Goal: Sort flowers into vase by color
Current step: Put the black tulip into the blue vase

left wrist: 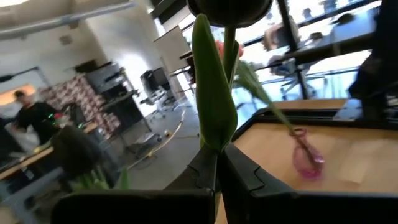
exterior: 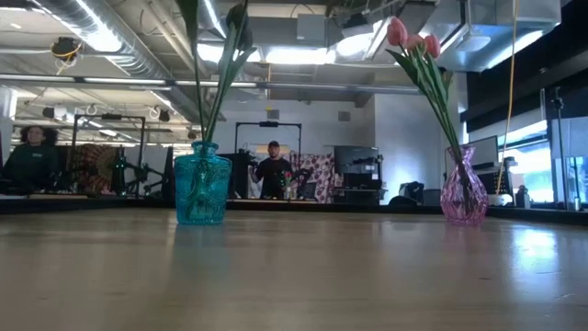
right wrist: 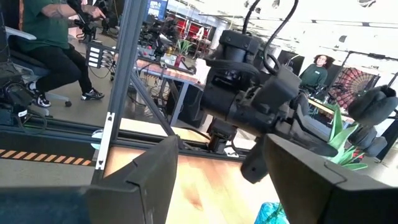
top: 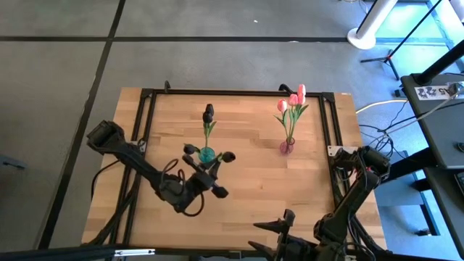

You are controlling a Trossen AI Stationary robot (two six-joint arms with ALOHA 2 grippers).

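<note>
A teal vase (top: pixel 206 154) (exterior: pixel 202 184) holds black-headed tulips; one black head (top: pixel 209 112) leans toward the far edge. A pink vase (top: pixel 288 147) (exterior: pixel 464 195) (left wrist: pixel 308 163) holds pink tulips (top: pixel 293 99) (exterior: pixel 411 41). My left gripper (top: pixel 210 170) (left wrist: pixel 217 179) sits just on the near side of the teal vase, shut on another black tulip (left wrist: pixel 214 93). My right gripper (top: pixel 279 226) (right wrist: pixel 217 180) waits open at the table's near edge. My left gripper pinches the black tulip between its two fingers, on the green stem and leaf (left wrist: pixel 215 142) well below the black head (left wrist: pixel 230 9). The fingers come about level from the near left. The tulip stands upright above them; its lower end is hidden by the fingers.
A black metal frame (top: pixel 148 94) runs along the table's far and side edges. Bare wood lies between the two vases and on the near half. People sit and stand in the room beyond the table (exterior: pixel 273 170).
</note>
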